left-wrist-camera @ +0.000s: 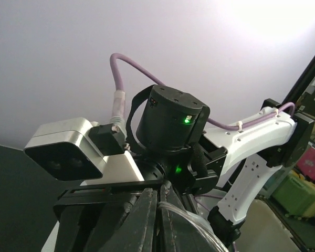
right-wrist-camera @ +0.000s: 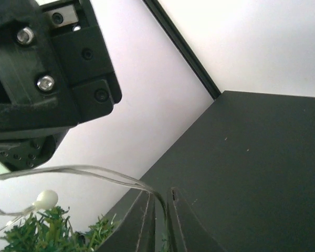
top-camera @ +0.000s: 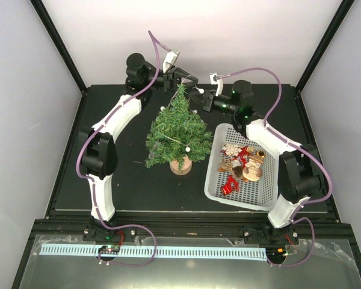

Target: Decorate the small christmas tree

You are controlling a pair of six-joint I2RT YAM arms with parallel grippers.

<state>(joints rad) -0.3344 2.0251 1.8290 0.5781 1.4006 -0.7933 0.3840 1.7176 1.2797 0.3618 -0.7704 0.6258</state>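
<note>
The left gripper (top-camera: 182, 77) hangs at 12 o'clock of the small christmas tree (top-camera: 177, 129), just beyond its tip. Its jaws are pressed together. A clear strand leaves beside them in the left wrist view, but I cannot tell whether it is pinched.

The tree stands upright on its wooden disc near the middle of the black table (top-camera: 120, 180), with a few white bulbs already among its branches.

At 3 to 4 o'clock of the tree tip, the right gripper (right-wrist-camera: 160, 202) has its jaws drawn almost together on the light string (right-wrist-camera: 94, 173), which runs into the slot between them. 1 bulb (right-wrist-camera: 46, 198) hangs just above the needles.

The step in hand looks like draping this string. To do it well, I would keep the strand taut between the 2 grippers and lower it into the upper branches rather than across their tips. I would also avoid pulling sideways, since the light tree could tip.

At 3 o'clock of the tree sits the white basket (top-camera: 249, 194). It holds a loose pile across its middle: a white snowflake (top-camera: 231, 149), tan wooden shapes (top-camera: 251, 171) and a red ornament (top-camera: 230, 186). A red ornament lies toward its near end.
</note>
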